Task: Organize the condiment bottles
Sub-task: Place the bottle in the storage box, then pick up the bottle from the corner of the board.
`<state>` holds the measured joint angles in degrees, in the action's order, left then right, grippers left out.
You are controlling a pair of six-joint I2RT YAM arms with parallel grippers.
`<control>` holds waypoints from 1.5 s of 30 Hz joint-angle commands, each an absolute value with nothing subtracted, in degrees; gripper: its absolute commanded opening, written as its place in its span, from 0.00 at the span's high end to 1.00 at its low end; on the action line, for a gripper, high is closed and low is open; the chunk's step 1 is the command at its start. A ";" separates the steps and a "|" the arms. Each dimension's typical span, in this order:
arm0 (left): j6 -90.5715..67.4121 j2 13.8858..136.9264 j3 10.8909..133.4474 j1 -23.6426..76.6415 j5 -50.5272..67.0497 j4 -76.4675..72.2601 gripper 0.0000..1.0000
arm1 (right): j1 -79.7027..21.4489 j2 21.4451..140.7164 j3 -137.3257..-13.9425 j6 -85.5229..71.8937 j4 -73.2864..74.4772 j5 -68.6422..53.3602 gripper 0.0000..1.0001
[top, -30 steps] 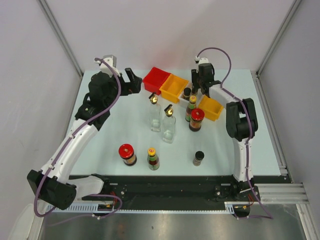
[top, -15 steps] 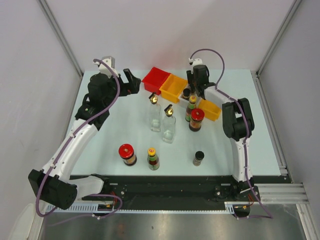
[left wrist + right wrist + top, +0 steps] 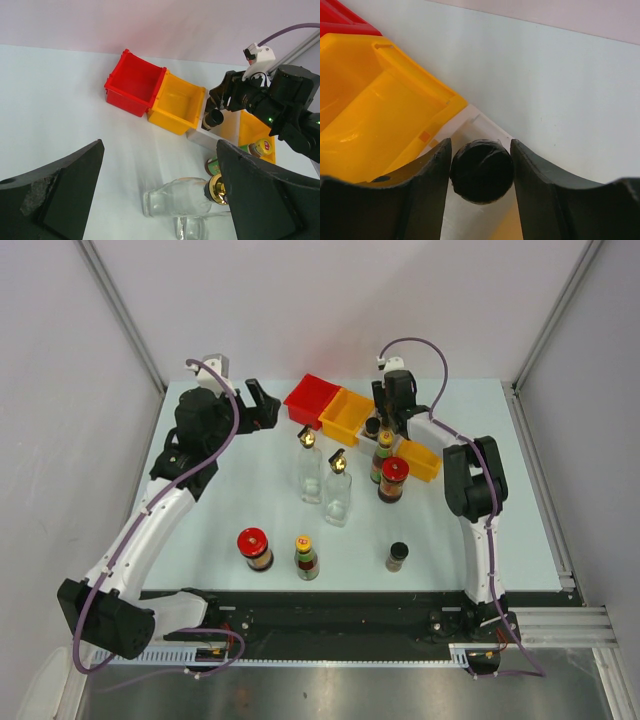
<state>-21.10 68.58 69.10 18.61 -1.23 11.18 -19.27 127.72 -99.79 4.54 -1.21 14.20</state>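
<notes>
My right gripper [image 3: 481, 172] is opening around the black cap of a shaker [image 3: 481, 170] at the white bin [image 3: 470, 125]; the shaker also shows in the top view [image 3: 373, 426]. My left gripper [image 3: 159, 145] is open and empty, hovering over bare table behind two clear glass bottles with gold spouts [image 3: 311, 475] [image 3: 338, 495]. One glass bottle [image 3: 200, 197] shows just below its fingers. A yellow-capped sauce bottle [image 3: 382, 455] and a red-lidded jar [image 3: 393, 478] stand by the bins. Another red-lidded jar [image 3: 254, 548], sauce bottle [image 3: 306, 557] and black-capped shaker [image 3: 398, 556] stand near the front.
A red bin [image 3: 312, 400], an orange bin [image 3: 347, 415], the white bin and a second orange bin [image 3: 420, 458] form a row at the back. The red and first orange bins look empty in the left wrist view [image 3: 135, 82] [image 3: 177, 102].
My right gripper has shifted a little left, onto the shaker at the white bin. The left gripper has barely moved. The standing bottles have not moved.
</notes>
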 commanded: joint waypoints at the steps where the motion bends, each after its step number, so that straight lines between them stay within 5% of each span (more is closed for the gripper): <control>1: -22.24 67.06 68.73 17.93 -0.53 8.88 0.00 | -19.34 125.42 -101.60 3.69 -3.95 15.47 0.45; 19: -22.50 66.62 68.38 17.31 -0.53 8.79 0.00 | -17.67 119.10 -101.87 -2.71 -6.06 15.56 0.36; 21: -22.24 66.45 68.38 17.23 -0.53 8.96 0.00 | -17.23 116.91 -101.60 -4.12 -5.98 15.82 0.25; 23: -21.89 66.09 68.47 17.05 -0.61 9.40 0.00 | -16.35 114.80 -100.64 -6.49 -5.89 15.56 0.01; 39: -21.01 56.35 67.95 16.70 -7.21 19.69 0.01 | -15.91 79.03 -90.80 -11.15 28.28 7.48 0.00; 45: -20.48 54.93 66.45 16.70 -5.01 21.09 0.00 | -23.37 72.17 -88.25 -13.97 43.14 8.00 0.00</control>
